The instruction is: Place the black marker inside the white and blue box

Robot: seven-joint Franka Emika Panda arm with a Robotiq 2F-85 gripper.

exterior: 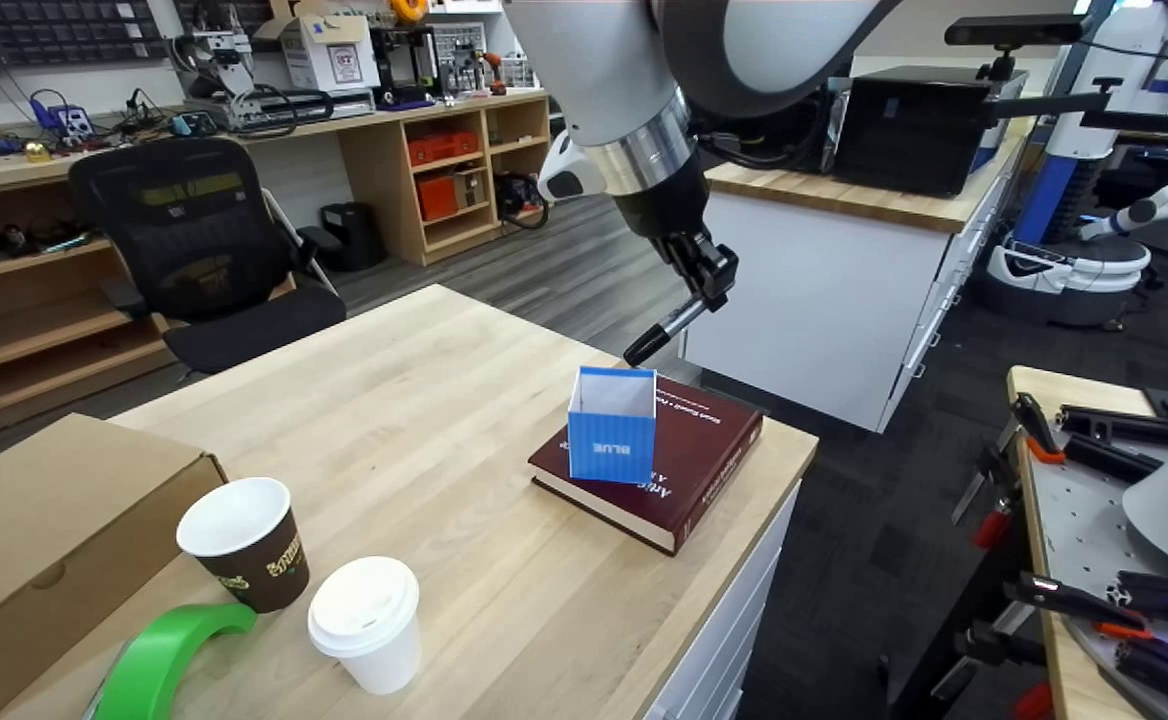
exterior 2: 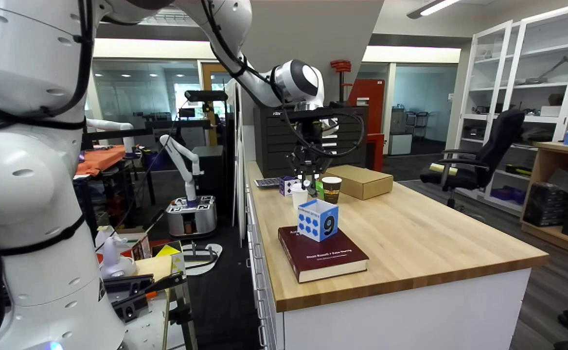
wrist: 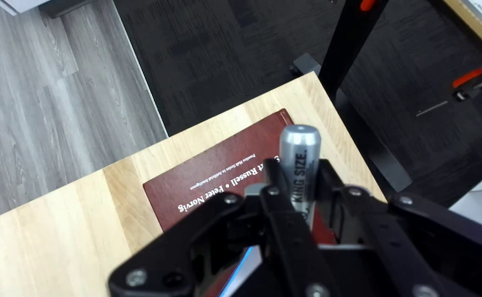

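The black marker (exterior: 656, 337) has a silver body and a black end. My gripper (exterior: 710, 290) is shut on its silver part, and the black end points down and to the left in that exterior view. The wrist view shows the marker's silver end (wrist: 301, 144), lettered KING SIZE, between the fingers (wrist: 300, 173). The white and blue box (exterior: 612, 447) stands open-topped on the dark red book; it also shows in an exterior view (exterior 2: 318, 222). The marker is above and apart from the box. The wrist view shows only a sliver of the box (wrist: 245, 270), mostly hidden by the gripper (exterior 2: 308, 181).
The dark red book (exterior: 709, 440) lies near the table's corner. A brown cardboard box (exterior: 54, 520), a brown paper cup (exterior: 269, 565), a white lidded cup (exterior: 374, 640) and a green curved object (exterior: 159, 660) stand farther along the table (exterior: 444, 450).
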